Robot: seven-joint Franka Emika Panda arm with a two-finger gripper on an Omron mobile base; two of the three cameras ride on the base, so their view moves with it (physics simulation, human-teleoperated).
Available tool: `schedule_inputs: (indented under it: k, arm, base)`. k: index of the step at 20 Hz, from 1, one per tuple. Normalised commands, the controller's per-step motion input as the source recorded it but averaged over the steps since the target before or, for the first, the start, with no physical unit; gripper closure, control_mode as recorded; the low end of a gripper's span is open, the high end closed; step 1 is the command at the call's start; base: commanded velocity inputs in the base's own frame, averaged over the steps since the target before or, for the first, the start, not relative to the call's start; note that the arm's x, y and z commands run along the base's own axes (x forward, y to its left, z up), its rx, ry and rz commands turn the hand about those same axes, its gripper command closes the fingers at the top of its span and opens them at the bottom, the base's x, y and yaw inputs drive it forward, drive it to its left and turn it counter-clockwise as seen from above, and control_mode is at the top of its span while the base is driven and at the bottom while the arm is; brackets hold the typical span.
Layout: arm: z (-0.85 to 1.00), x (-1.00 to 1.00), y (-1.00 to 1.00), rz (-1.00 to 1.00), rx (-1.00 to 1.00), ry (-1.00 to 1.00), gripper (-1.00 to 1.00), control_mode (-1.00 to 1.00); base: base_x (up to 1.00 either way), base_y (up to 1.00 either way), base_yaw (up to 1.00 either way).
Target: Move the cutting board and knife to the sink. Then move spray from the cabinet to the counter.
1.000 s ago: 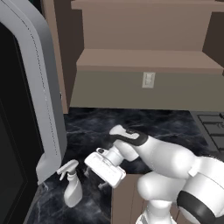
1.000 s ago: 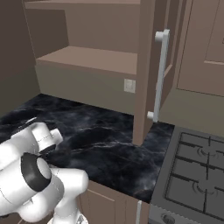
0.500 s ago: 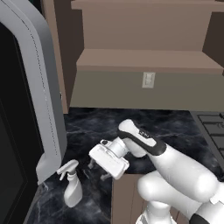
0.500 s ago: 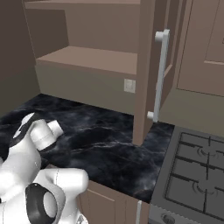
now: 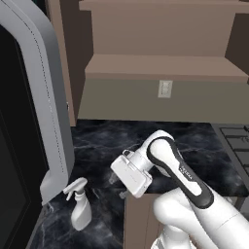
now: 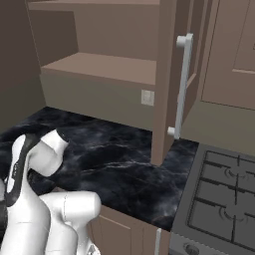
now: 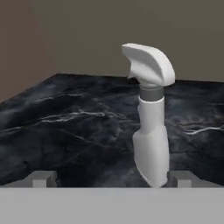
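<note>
"One big thing first: where does the cabinet (image 5: 160, 73) stand?"

"It hangs above the counter (image 5: 107, 146), its brown shelves bare, its door (image 6: 167, 74) swung wide with a pale handle (image 6: 183, 84) on it."

"And the counter?"

"Black marble with thin white veins, running from a grey-framed appliance (image 5: 41, 97) on one side to a stove (image 6: 224, 199) on the other."

"Where is the spray (image 7: 151, 127)?"

"It stands upright on the counter near the front edge, just beside the grey frame, nozzle on top."

"Does the gripper (image 7: 111, 178) hold it?"

"No. The jaws stand wide apart, low over the marble; the bottle rises near one fingertip (image 7: 181, 178), free of both."
</note>
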Motion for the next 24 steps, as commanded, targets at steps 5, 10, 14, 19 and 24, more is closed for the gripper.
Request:
schedule_inputs:
  k: [5,10,14,19,24]
  arm:
    - [0.38,-0.37,-0.27,-0.19,-0.17,0.0,-1.0,-1.0]
    - [0.44,-0.35,-0.29,-0.21,-0.14,0.0,-1.0,-1.0]
    - [0.5,-0.24,-0.28,-0.18,-0.11,0.0,-1.0,-1.0]
    - [0.44,-0.34,-0.35,-0.13,-0.06,0.0,-1.0,-1.0]
    - [0.37,-0.44,-0.36,-0.18,-0.04,0.0,-1.0,-1.0]
  base:
    - [0.0,0.0,0.0]
    - [0.0,0.0,0.0]
    - [0.0,0.0,0.0]
    - [0.0,0.0,0.0]
    - [0.0,0.0,0.0]
